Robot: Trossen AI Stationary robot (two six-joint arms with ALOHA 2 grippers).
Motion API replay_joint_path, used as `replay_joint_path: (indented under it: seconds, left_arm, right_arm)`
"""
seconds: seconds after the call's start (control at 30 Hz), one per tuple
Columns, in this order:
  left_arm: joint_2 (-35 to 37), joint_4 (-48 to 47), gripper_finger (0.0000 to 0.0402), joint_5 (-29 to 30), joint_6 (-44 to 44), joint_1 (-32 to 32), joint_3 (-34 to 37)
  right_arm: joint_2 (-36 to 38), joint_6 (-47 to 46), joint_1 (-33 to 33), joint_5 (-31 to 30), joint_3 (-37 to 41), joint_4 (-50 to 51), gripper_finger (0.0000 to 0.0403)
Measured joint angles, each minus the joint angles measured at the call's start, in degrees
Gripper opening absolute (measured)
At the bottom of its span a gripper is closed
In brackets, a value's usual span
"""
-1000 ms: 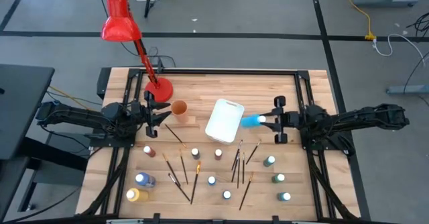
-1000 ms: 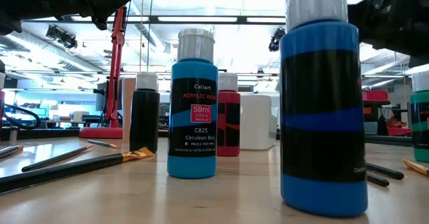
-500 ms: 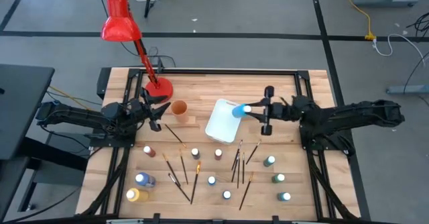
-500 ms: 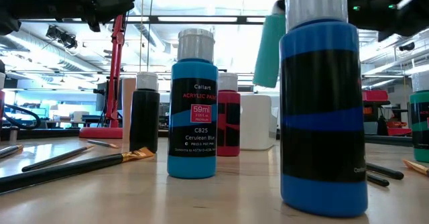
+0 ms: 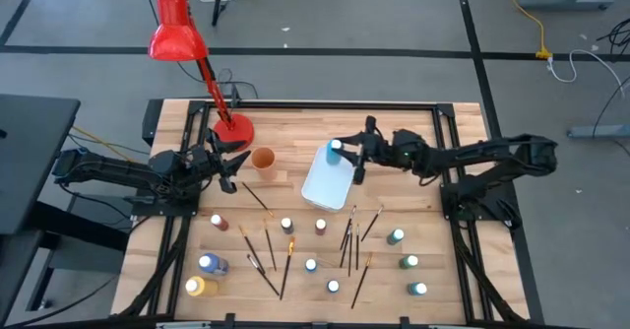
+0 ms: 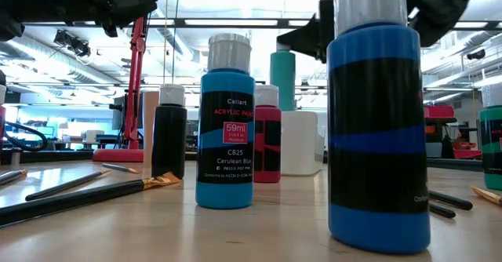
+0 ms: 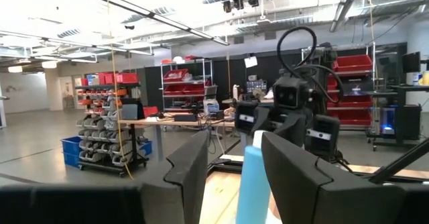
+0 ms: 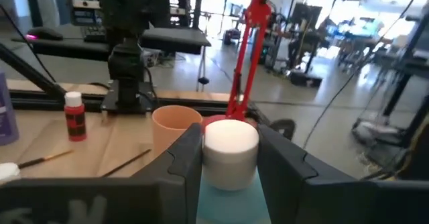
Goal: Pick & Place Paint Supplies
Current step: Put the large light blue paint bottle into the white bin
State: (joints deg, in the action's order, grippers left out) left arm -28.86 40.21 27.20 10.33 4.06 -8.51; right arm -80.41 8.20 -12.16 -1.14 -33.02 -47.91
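One teal bottle (image 5: 337, 148) btwn right gripper (image 5: 349, 154) fingers.

A claw (image 6: 314, 38) holds a teal bottle (image 6: 282, 78) above the white container (image 6: 302, 143).

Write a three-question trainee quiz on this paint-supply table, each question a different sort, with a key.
1. True or false: the right claw grips a teal white-capped paint bottle.
2. Multiple choice: that bottle hangs over A) the red desk lamp, B) the white rectangular plastic tray, C) the tan round cup.
3. Fill in: the left claw, holding nothing, waits beside the lamp's round red ____.

Key: 1 true; 2 B; 3 base.
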Motion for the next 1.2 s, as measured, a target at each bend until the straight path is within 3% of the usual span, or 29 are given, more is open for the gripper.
replay_joint_path:
  seconds: [0.3, 0.63, 0.93, 1.2]
  left_arm:
    - [-0.02, -0.95, 0.0149, 0.0, -0.79, 0.01, 0.0]
    - [-0.02, -0.94, 0.0149, 0.0, -1.07, 0.01, 0.0]
    - [-0.02, -0.9, 0.0149, 0.13, -2.21, 0.01, 0.0]
    - [-0.02, -1.75, 0.0149, 0.15, -2.21, 0.01, 0.0]
  right_arm:
    - [-9.13, -3.4, -0.42, -4.56, -2.27, -6.28, 0.0113]
    - [-13.9, -6.07, -0.42, -11.58, -2.27, -7.2, 0.0113]
    - [-17.7, -5.85, -0.4, -13.49, -2.27, -10.54, 0.0114]
    - [-17.69, -5.66, -0.38, -15.04, -2.27, -11.24, 0.0153]
